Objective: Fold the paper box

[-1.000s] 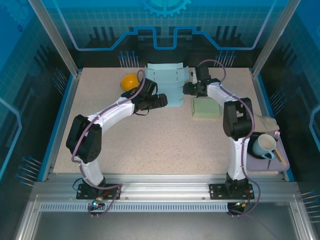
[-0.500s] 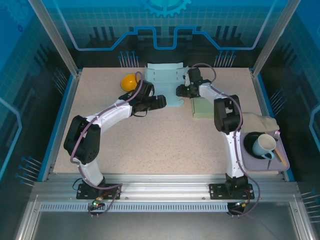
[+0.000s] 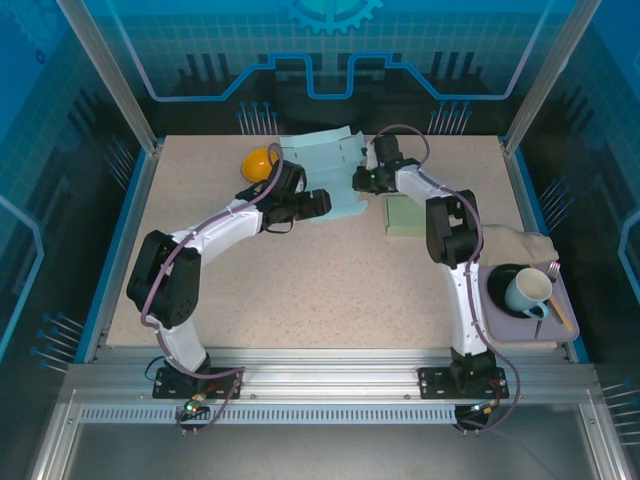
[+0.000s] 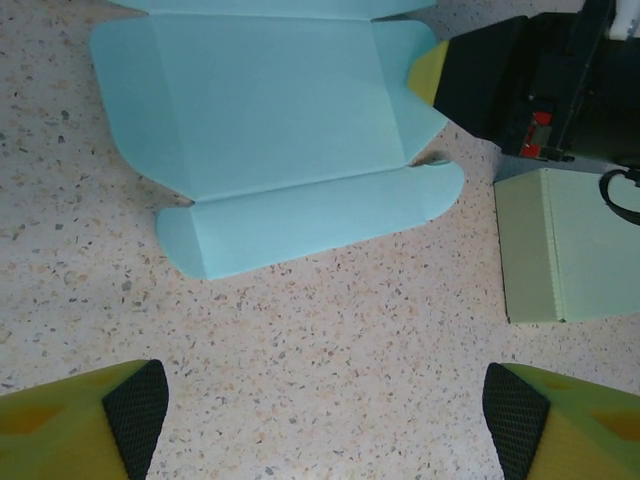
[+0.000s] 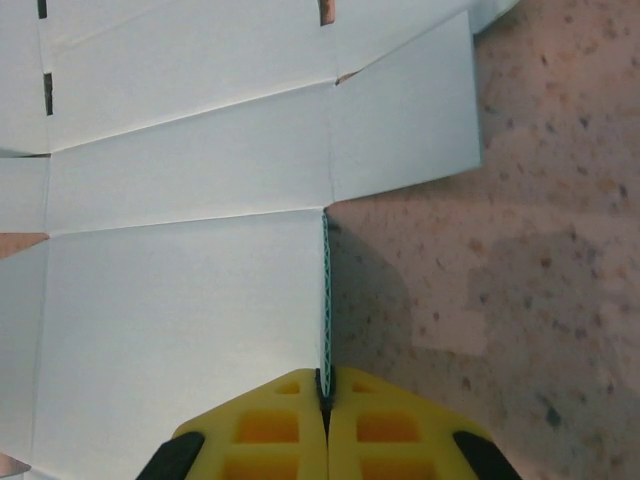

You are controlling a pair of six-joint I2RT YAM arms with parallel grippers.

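Pale blue unfolded paper box (image 3: 322, 165) sits at the far middle of the speckled beige tabletop (image 3: 300, 290); right claw (image 5: 325, 400) clamped on its flap edge; left claw (image 4: 325, 415) spread apart near it

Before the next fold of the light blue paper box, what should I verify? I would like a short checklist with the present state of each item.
1. Right fingers closed on an edge of the paper box: ok.
2. Left fingers open and empty: ok.
3. Left fingers apart from the paper box, over bare table: ok.
4. Green box apart from the near flap of the paper box: ok, a small gap shows in the left wrist view.
5. Yellow object not touching the left side of the paper box: cannot tell.
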